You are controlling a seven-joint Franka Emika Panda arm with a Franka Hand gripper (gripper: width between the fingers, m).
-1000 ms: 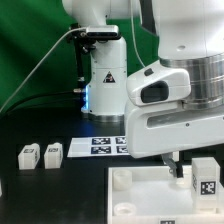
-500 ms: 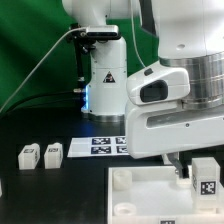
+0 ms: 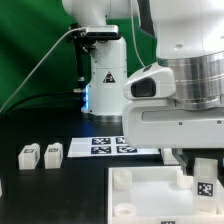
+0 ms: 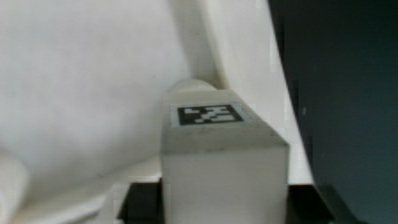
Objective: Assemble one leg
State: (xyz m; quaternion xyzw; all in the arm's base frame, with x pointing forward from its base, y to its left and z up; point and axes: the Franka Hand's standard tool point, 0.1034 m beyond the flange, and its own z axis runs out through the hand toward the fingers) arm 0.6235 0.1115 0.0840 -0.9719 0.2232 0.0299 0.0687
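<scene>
I see the small white plastic block-shaped leg (image 3: 205, 187), its black-and-white square tag facing the exterior camera. It is clamped upright in the two-finger gripper (image 3: 203, 176) over the corner of the large white square tray (image 3: 140, 195) at the exterior view's right, and I cannot tell whether it touches. Two more white legs, one (image 3: 29, 154) beside the other (image 3: 53, 152), stand close together on the black table (image 3: 60, 190), near the flat white marker board (image 3: 108, 146).
</scene>
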